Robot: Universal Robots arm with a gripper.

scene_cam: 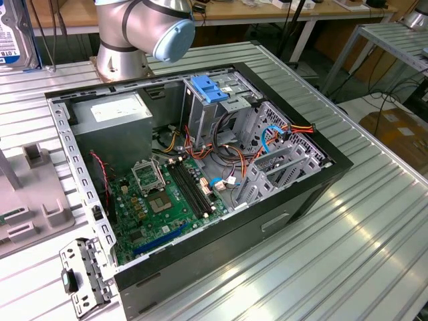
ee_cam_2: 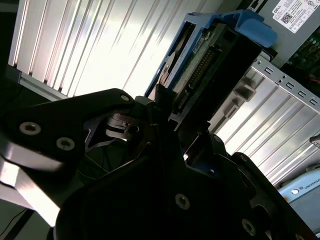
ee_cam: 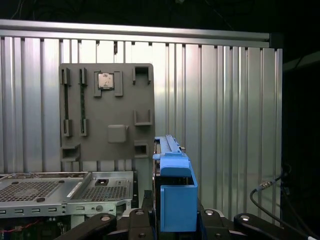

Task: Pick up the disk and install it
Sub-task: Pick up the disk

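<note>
Ribbed metal tabletop [ee_cam: 225, 100] lies open beside the disk [ee_cam: 172, 175], clamped edge-on in the closed claw [ee_cam: 174, 212].

Open black metal computer tower case [scene_cam: 294, 200] lies on its side on ribbed aluminium table [scene_cam: 374, 254]. Inside it are a green motherboard [scene_cam: 167, 200], a grey power-supply box with white sticker [scene_cam: 110, 119], a light-blue slotted plastic bracket [scene_cam: 208, 89] atop the drive cage, and tangled orange and blue cables [scene_cam: 231, 160]. Grey plastic fixture plate with slots [scene_cam: 33, 207] sits on the exterior view's left of the case and also shows in first wrist view [ee_cam: 107, 110]. Small perforated metal bracket [scene_cam: 83, 281] lies just beside the case's near corner. Brown cardboard box [scene_cam: 394, 130] sits beyond the table.
</note>
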